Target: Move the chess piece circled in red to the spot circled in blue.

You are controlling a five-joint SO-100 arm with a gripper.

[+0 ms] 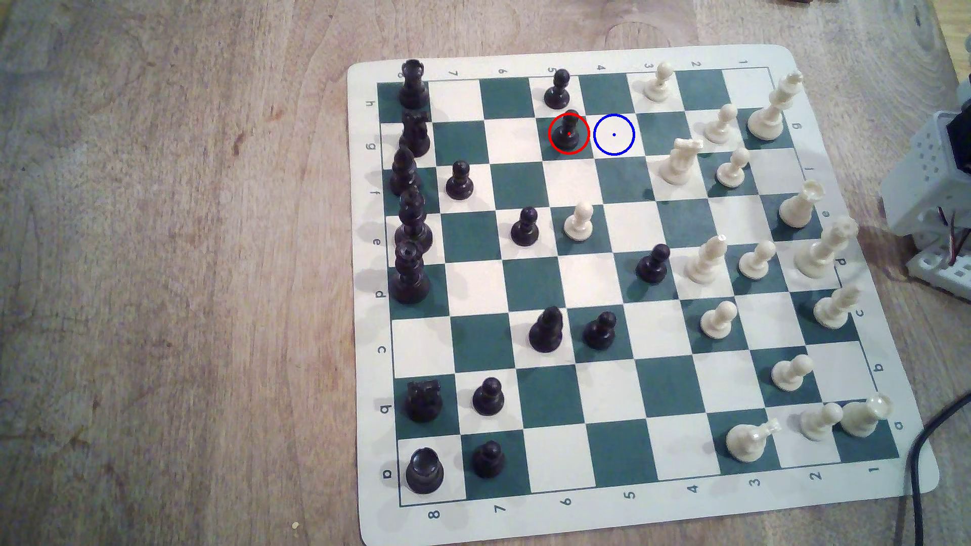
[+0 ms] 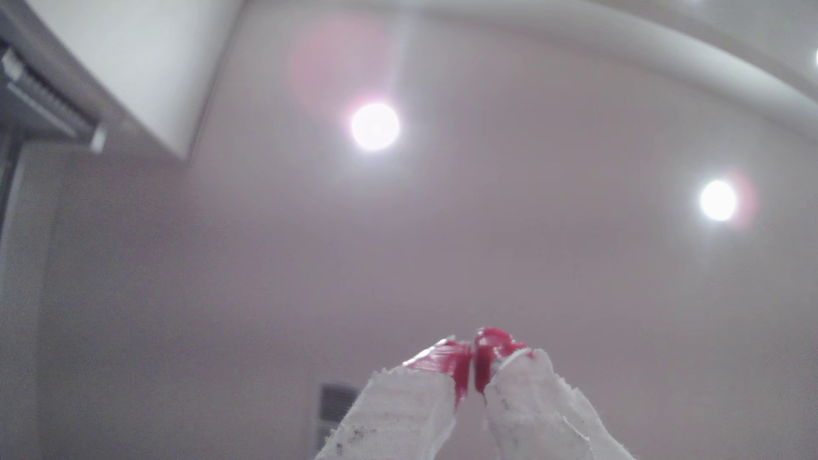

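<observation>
Your red-circled black pawn stands upright on a dark green square near the board's far edge — the blue-ringed cream square lies just beside it, toward the exterior view's right. Your pincer points at the ceiling, red tips pressed together — gripping nothing.

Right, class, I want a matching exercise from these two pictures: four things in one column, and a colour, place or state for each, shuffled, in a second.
Things:
1. red-ringed black pawn
2. blue-ringed spot
3. claw
4. cream pawn mid-board

Descriptions:
A. tips together, aimed at the ceiling
B. bare cream square
C. on a green square, beside a black pawn
D. on a green square, next to the blue ring

Pairs: 1-D, 2-B, 3-A, 4-C
</observation>
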